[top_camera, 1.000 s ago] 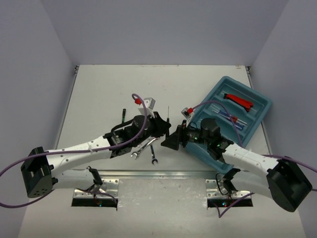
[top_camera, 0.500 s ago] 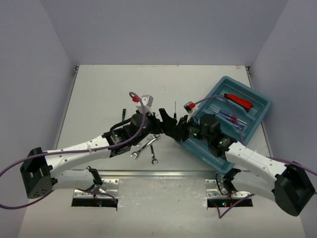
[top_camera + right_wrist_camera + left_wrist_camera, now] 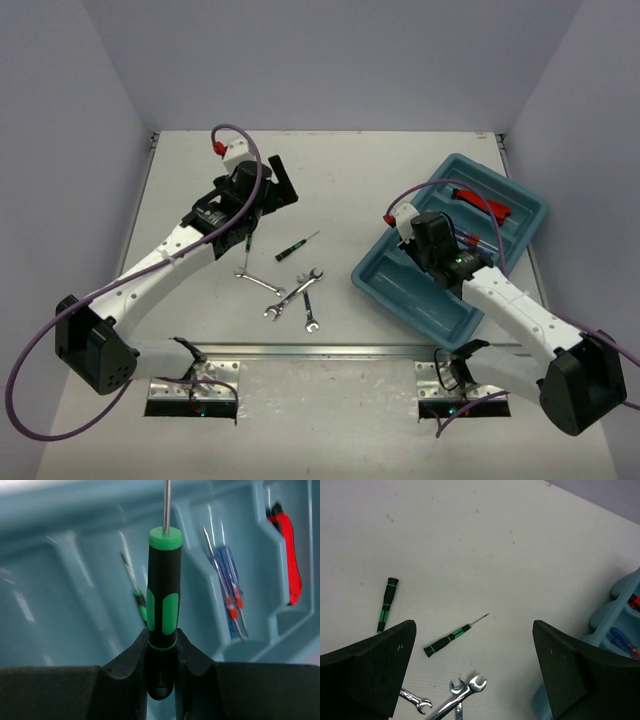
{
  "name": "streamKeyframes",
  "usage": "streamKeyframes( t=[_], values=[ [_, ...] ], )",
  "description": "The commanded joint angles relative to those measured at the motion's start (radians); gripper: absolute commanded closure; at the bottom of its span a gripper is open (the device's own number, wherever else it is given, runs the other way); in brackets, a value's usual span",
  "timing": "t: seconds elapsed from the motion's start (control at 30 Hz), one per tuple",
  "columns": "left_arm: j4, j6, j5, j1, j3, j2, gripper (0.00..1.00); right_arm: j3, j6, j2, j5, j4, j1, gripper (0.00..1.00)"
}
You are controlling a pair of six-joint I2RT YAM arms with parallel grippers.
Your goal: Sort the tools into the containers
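Teal tray [image 3: 395, 282] sits right of centre in the overhead view. Over it the right gripper [image 3: 161, 650] is clenched on a green-black screwdriver [image 3: 162, 605]. The left gripper [image 3: 473, 625], upper left, is spread wide with nothing in it, and silver wrenches [image 3: 293, 295] lie at lower centre.

Tally coming in: I count three silver wrenches [image 3: 294, 293] on the table [image 3: 400, 170]. Two black-and-green screwdrivers [image 3: 451, 638] loose there, a third black-and-green screwdriver [image 3: 162, 605] in my right gripper [image 3: 161, 647], a fourth in the tray [image 3: 415, 300]. Also inside: two blue-handled screwdrivers [image 3: 226, 567], one red-handled tool [image 3: 286, 555]. One tray.
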Motion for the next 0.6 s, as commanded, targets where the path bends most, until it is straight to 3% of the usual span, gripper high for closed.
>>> streamKeyframes(
  t=[0.0, 0.1, 0.37, 0.43, 0.57],
  values=[
    [-0.057, 0.022, 0.097, 0.014, 0.042, 0.08, 0.0, 0.018, -0.218, 0.055, 0.002, -0.026, -0.069, 1.0],
    [-0.097, 0.026, 0.106, 0.015, 0.056, 0.133, 0.0, 0.042, -0.209, 0.101, -0.04, -0.026, -0.14, 1.0],
    [-0.087, 0.045, 0.097, 0.025, 0.029, 0.147, 0.0, 0.039, -0.206, 0.137, -0.029, -0.044, -0.17, 0.97],
    [-0.098, 0.047, 0.084, 0.031, 0.032, 0.161, 0.0, 0.037, -0.201, 0.131, -0.005, -0.056, -0.17, 0.7],
    [-0.116, 0.029, 0.07, 0.035, 0.036, 0.193, 0.0, 0.041, -0.196, 0.099, 0.028, -0.078, -0.17, 0.51]
  ],
)
